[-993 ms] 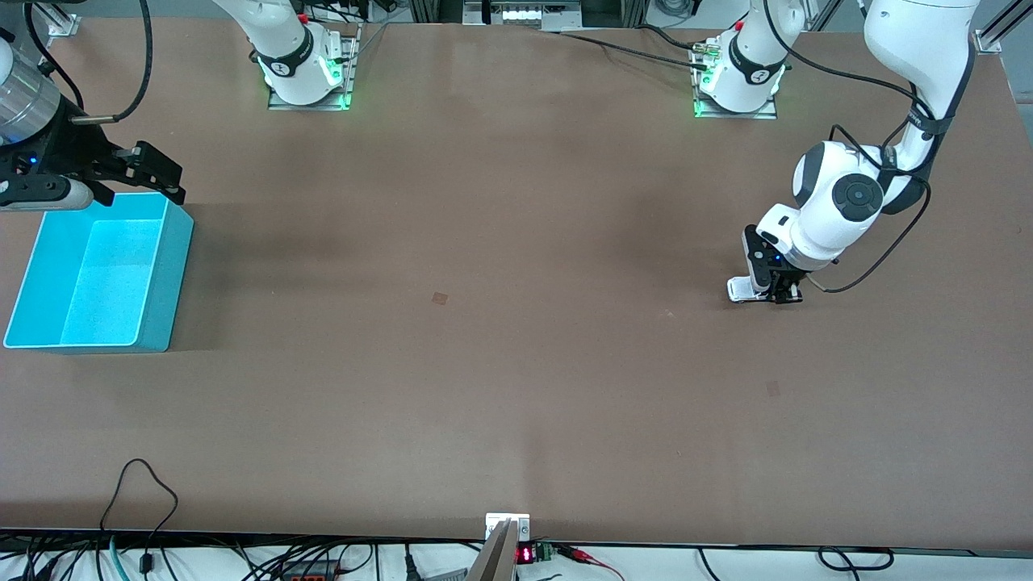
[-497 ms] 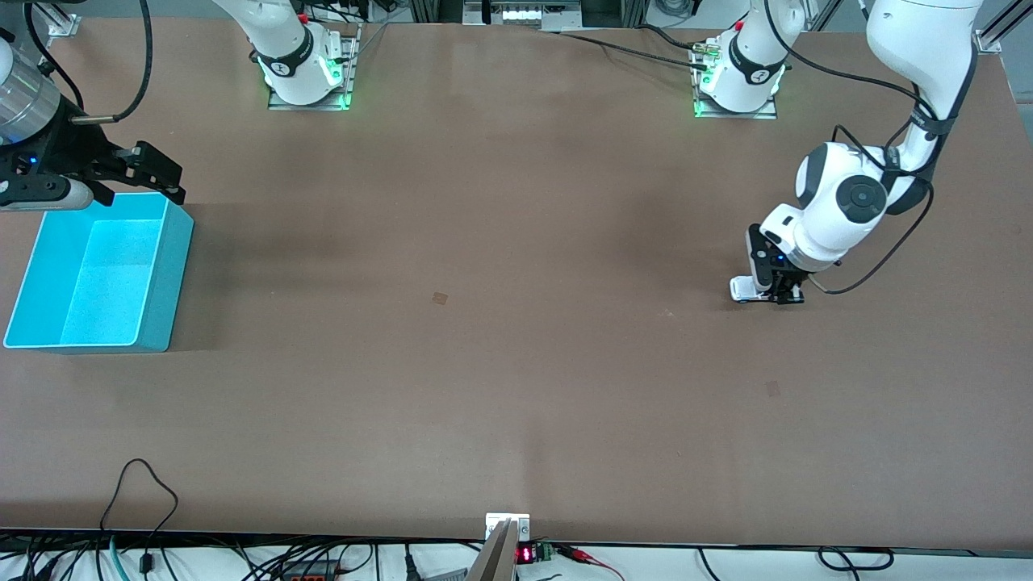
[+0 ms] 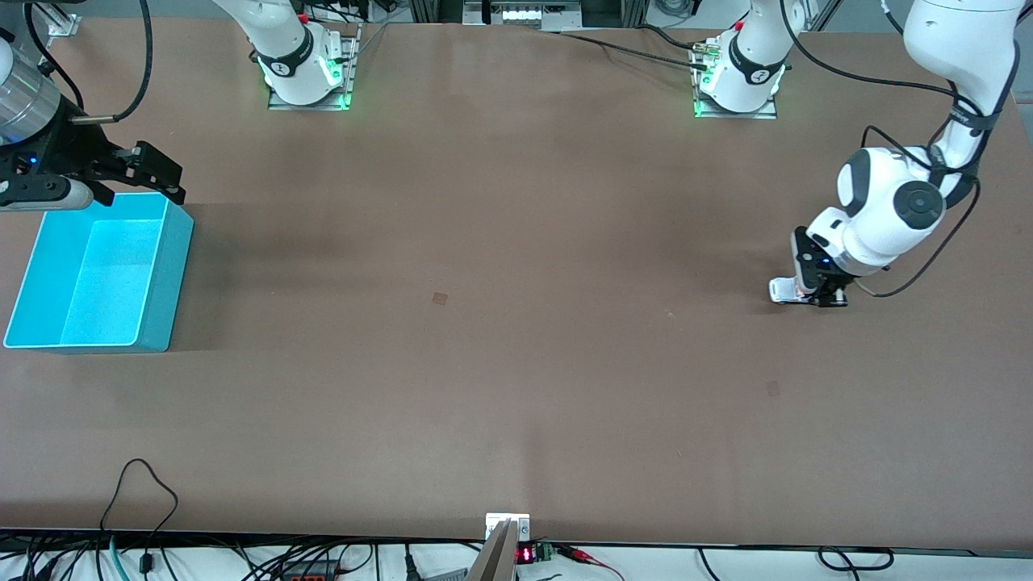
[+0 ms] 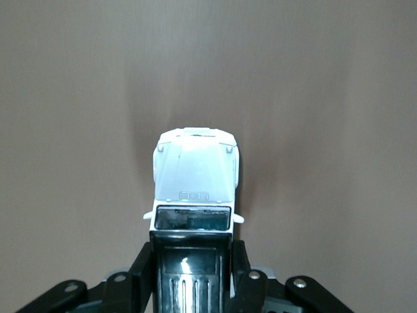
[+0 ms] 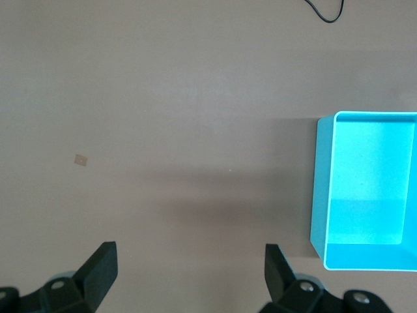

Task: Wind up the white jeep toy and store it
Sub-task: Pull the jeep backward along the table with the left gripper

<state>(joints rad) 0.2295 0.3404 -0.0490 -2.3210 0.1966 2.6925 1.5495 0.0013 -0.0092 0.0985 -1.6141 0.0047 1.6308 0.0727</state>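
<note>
The white jeep toy [image 3: 781,290] is low on the brown table toward the left arm's end. My left gripper [image 3: 817,295] is shut on its rear part. In the left wrist view the jeep [image 4: 194,177] shows a white hood, a dark windshield and a black roof, and it points away from the gripper [image 4: 193,264]. Black fingers [image 4: 139,272] press on both sides of the roof. My right gripper [image 3: 158,173] hangs open over the corner of the blue bin [image 3: 175,278] and waits, with nothing between its fingertips [image 5: 102,259].
The open blue bin [image 5: 317,189] stands at the right arm's end of the table with nothing in it. A small square mark [image 3: 440,298] lies mid-table, and another [image 3: 773,388] lies nearer the front camera than the jeep. A black cable loop [image 3: 142,482] lies at the front edge.
My left gripper has slid along the table toward the left arm's end, taking the jeep with it. The right arm has not moved.
</note>
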